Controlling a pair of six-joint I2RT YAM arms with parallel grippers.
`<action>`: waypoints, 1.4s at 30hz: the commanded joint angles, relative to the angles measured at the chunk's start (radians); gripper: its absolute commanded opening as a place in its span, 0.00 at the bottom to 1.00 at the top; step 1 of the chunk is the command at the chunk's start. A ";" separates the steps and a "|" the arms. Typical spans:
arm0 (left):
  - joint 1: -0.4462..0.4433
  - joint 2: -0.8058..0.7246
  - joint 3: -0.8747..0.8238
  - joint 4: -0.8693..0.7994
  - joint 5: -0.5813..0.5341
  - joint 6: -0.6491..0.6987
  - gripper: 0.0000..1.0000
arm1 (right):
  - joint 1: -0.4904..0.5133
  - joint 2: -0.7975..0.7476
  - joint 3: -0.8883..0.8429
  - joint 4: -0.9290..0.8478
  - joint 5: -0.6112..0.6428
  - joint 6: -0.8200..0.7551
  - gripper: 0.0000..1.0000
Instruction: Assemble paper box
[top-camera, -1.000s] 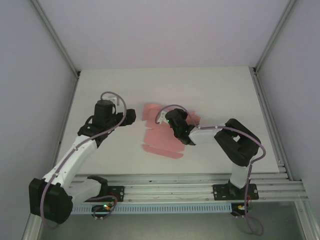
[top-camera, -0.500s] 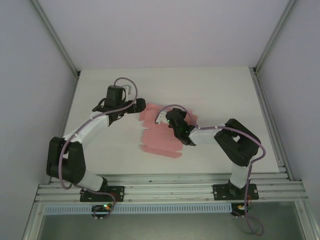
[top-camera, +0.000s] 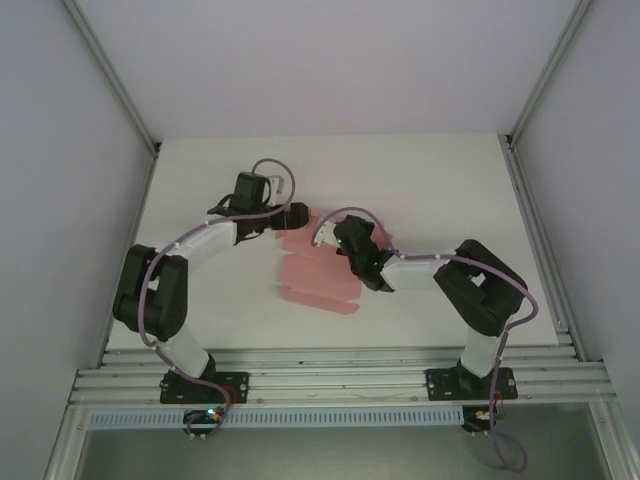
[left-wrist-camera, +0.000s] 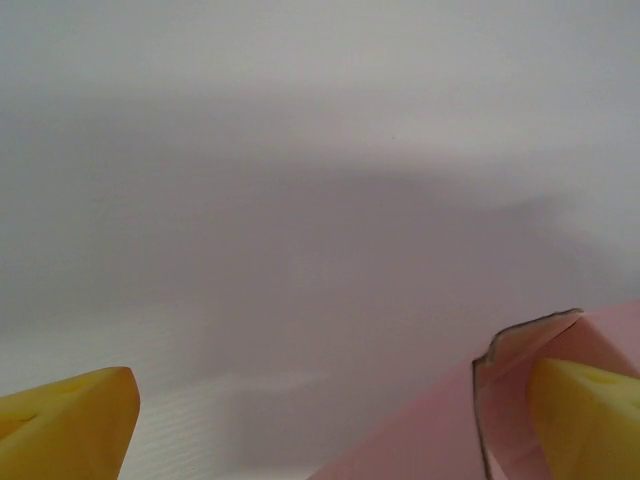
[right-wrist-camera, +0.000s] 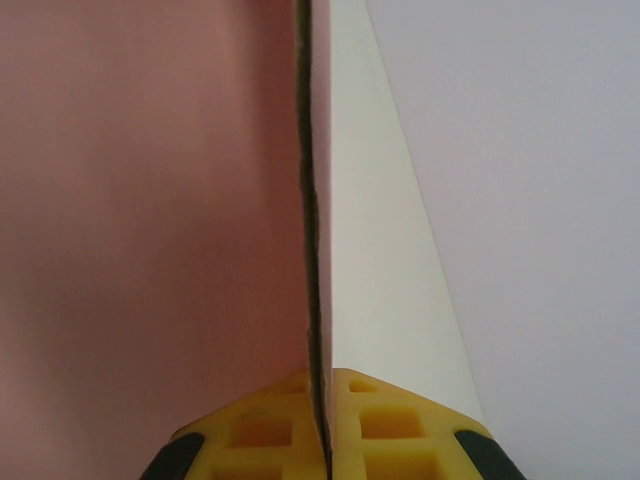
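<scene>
The paper box (top-camera: 312, 272) is a flat pale pink cut-out sheet lying mid-table, with one panel lifted. My right gripper (top-camera: 344, 240) is shut on that raised panel; in the right wrist view the yellow fingers (right-wrist-camera: 270, 435) pinch the card's edge (right-wrist-camera: 312, 250), pink face to the left and white table (right-wrist-camera: 375, 260) to the right. My left gripper (top-camera: 299, 217) stands open at the sheet's far left corner. In the left wrist view a pink flap (left-wrist-camera: 440, 430) lies by the right fingertip (left-wrist-camera: 590, 415), apart from the left fingertip (left-wrist-camera: 65, 425).
The white table (top-camera: 430, 180) is bare around the sheet. Grey walls and aluminium frame posts (top-camera: 110, 75) close in the sides and back. A metal rail (top-camera: 340, 375) carrying both arm bases runs along the near edge.
My left arm has swung right and away from its base, bringing its open gripper up to the sheet's far left corner. The right gripper has kept its hold and barely moved.
</scene>
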 joint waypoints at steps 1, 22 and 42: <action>-0.032 0.011 0.002 0.069 -0.015 -0.024 1.00 | 0.008 -0.037 0.001 -0.030 -0.037 0.064 0.00; 0.017 -0.284 -0.232 0.139 0.035 -0.060 1.00 | -0.042 -0.187 -0.078 -0.132 -0.079 0.324 0.00; 0.164 -0.108 -0.398 0.701 0.458 -0.270 0.43 | -0.076 -0.250 -0.095 -0.186 -0.179 0.427 0.00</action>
